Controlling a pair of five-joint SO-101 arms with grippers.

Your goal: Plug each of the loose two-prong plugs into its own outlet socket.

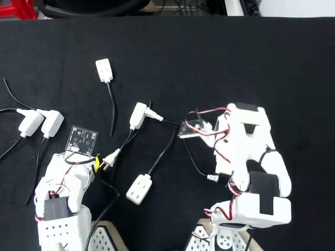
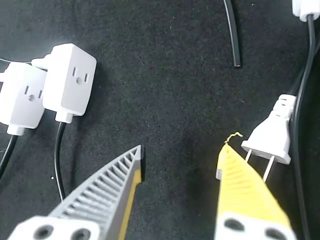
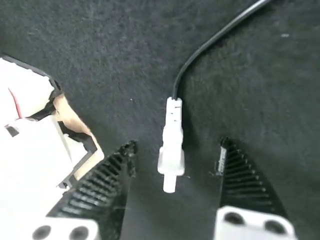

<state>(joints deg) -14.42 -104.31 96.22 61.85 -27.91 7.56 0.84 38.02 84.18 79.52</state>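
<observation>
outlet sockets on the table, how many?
5. Far socket; leftmost socket and its neighbour socket; middle socket, plug in it; near socket. More may be hidden.

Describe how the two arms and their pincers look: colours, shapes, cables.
The left arm and the right arm are white plastic with black motor blocks and thin red, black and white wires. The left pincer has one grey ribbed finger and one yellow finger. The right pincer has two black ribbed fingers.
</observation>
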